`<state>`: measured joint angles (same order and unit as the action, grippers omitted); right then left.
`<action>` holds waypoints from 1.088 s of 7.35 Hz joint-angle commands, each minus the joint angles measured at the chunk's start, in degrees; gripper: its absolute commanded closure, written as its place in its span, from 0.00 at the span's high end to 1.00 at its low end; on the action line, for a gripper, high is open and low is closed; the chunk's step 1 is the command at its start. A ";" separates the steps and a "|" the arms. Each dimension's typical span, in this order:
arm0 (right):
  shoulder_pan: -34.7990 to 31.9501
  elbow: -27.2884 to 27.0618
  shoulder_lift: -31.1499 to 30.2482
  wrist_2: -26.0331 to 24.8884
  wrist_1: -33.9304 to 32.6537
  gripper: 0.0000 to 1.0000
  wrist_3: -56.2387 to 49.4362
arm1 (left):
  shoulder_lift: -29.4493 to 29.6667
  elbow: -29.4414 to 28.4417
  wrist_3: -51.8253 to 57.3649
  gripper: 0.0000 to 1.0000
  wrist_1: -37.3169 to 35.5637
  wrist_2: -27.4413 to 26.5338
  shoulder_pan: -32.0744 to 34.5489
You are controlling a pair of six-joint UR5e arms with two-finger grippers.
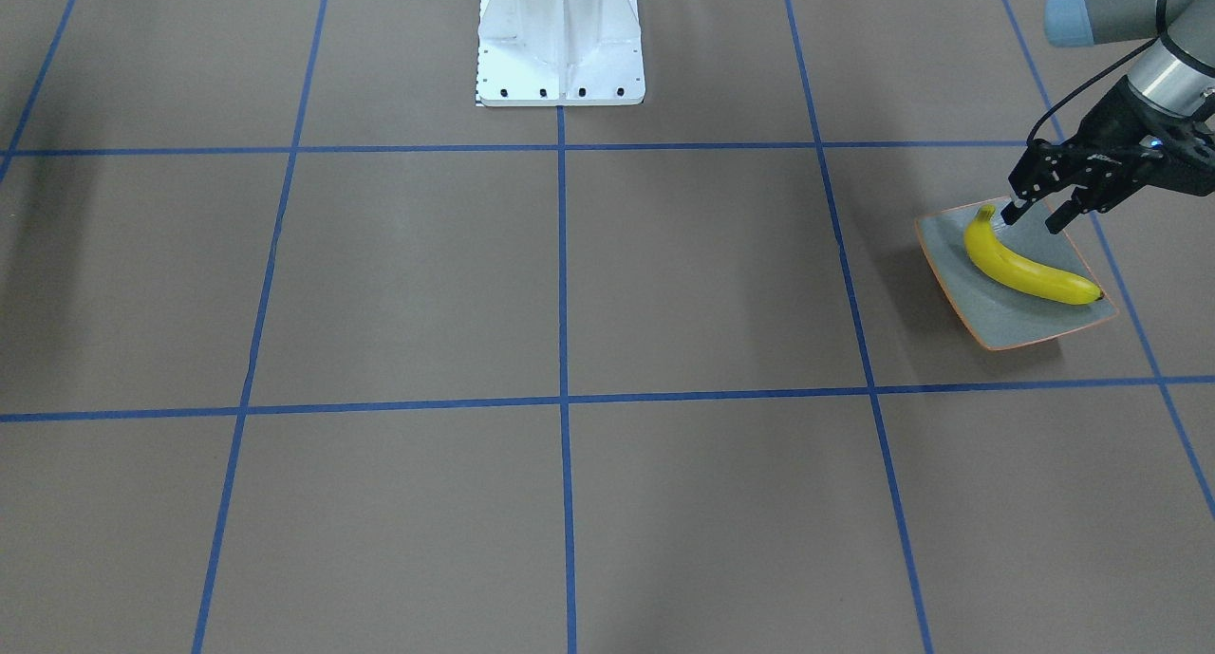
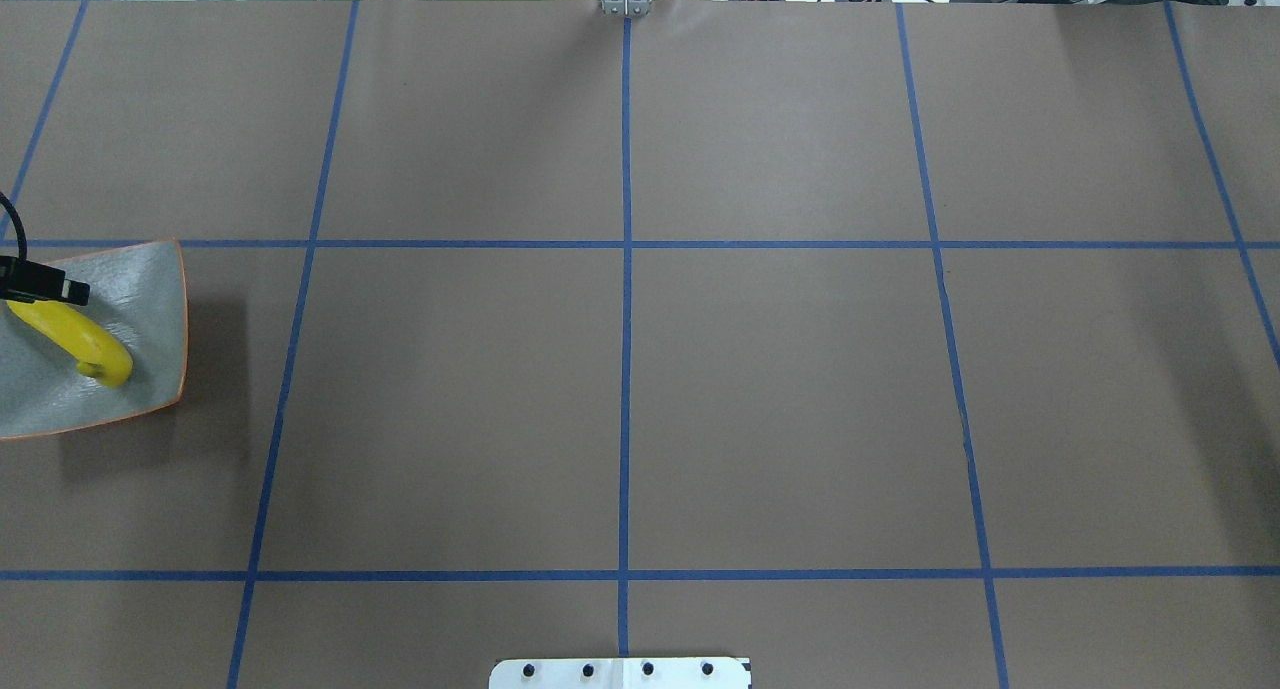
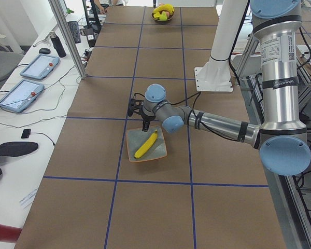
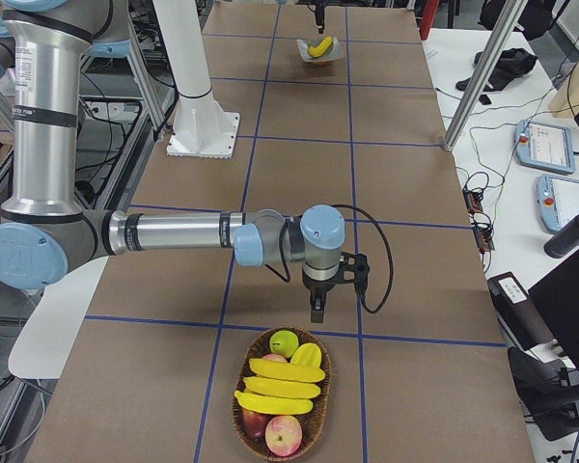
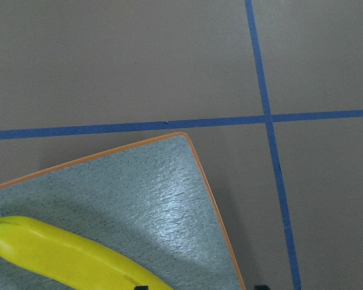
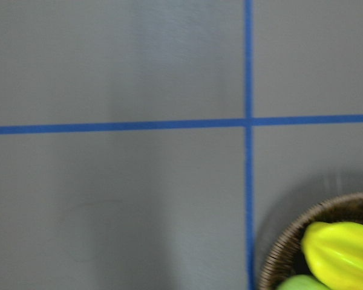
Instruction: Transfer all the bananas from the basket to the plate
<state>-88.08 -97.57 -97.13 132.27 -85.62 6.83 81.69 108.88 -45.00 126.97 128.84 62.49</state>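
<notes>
Grey-green plate point(image 2: 150, 294) partly outside overhead view

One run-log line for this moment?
left hand: open over stem end | yellow curved banana: one on square grey-green plate | brown woven basket: three bananas inside | right hand: near basket, state unclear
</notes>
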 commanded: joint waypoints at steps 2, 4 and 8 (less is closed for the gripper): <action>-6.13 4.32 -3.50 0.44 0.45 1.00 -6.66 | -1.17 3.68 0.00 0.70 0.12 0.09 0.09; -6.05 7.82 -2.98 0.44 2.28 1.00 -6.74 | -2.23 4.14 0.00 0.72 -0.05 0.00 0.00; -0.78 10.47 -2.63 -1.05 7.48 0.99 -7.27 | -2.67 3.61 0.09 0.74 0.03 0.00 0.44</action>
<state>-90.44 -87.54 -99.81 131.79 -78.65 -0.14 79.16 112.57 -44.95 126.97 128.79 62.61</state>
